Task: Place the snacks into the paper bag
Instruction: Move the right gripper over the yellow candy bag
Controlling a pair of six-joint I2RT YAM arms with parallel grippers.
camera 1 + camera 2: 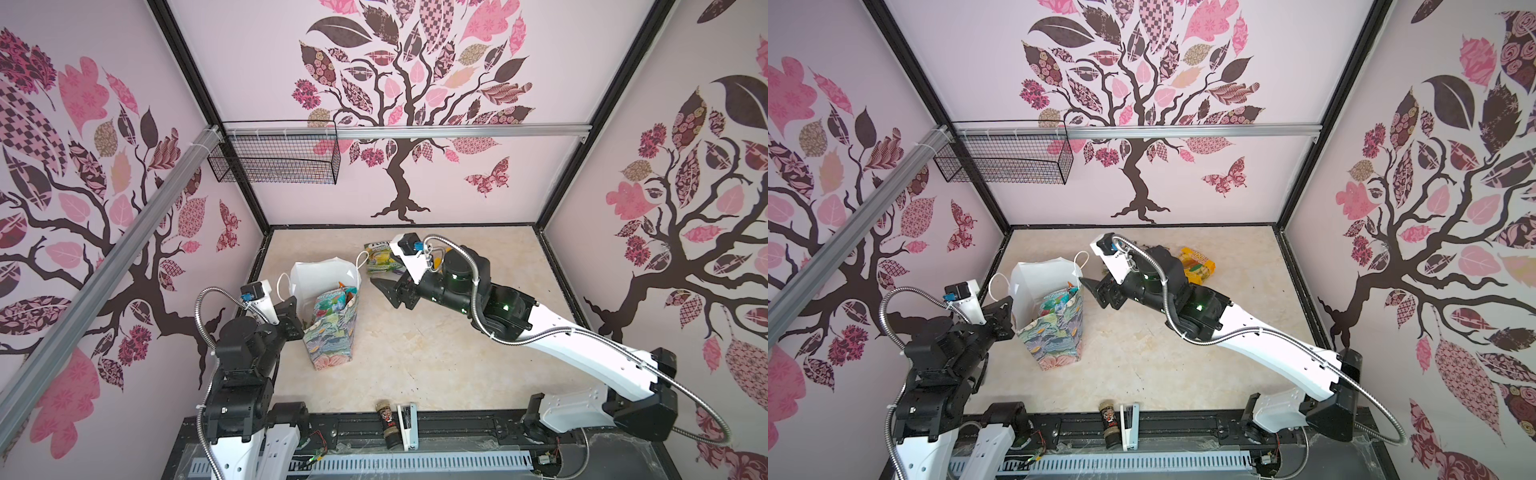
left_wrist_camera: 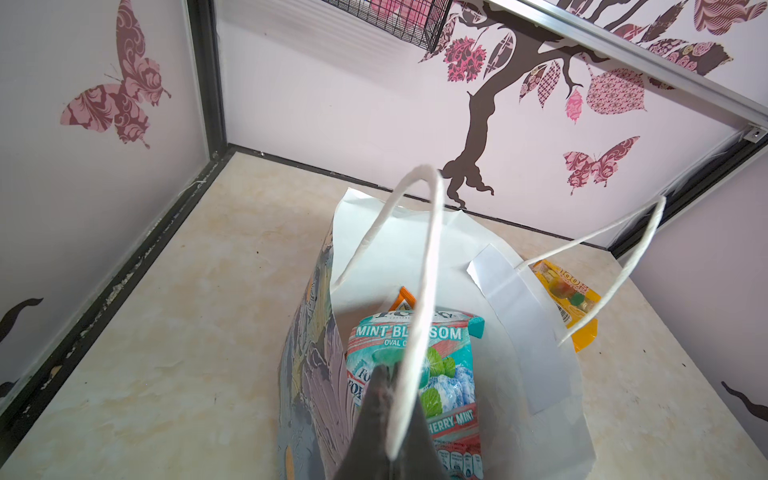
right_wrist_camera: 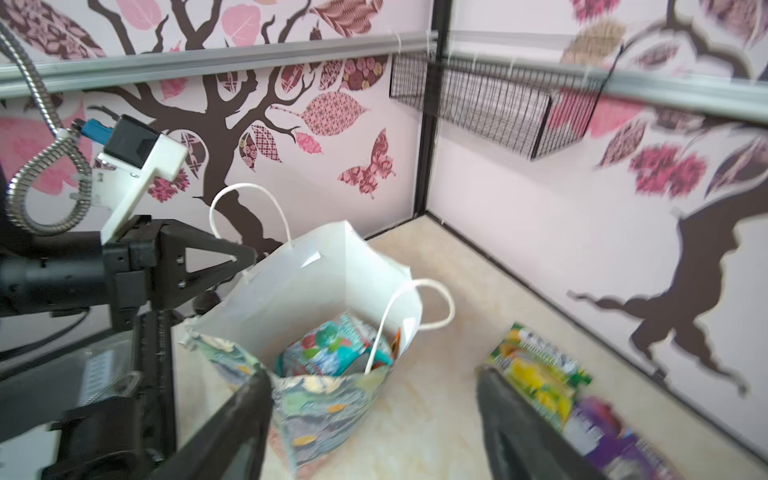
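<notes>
Right now the paper bag (image 1: 332,332) stands upright on the left half of the table (image 1: 436,353), its mouth wide open and both white cord handles sticking up. The left gripper (image 2: 384,386) has its fingers pinched tight on the bag's near rim, right beside one handle. Inside the bag I can see a teal packet (image 2: 449,374) marked MINT BLOSSOM standing on end, with the corner of an orange packet (image 2: 405,296) poking up behind it.

The right gripper (image 1: 384,293) hovers just beside the bag's far upper edge, fingers spread wide with nothing between them. The right wrist view is a bit blurred.

Three snacks lie flat on the table behind that arm, towards the back wall: a green-yellow packet (image 1: 380,257), a purple packet (image 3: 615,440) touching it, and, in a top view, a yellow packet (image 1: 1196,266) a little further right.

At the front edge of the table a small dark spice jar (image 1: 386,424) and a white stapler (image 1: 407,426) lie side by side, well apart from the bag. A black wire basket (image 1: 274,158) hangs on the back wall rail.
</notes>
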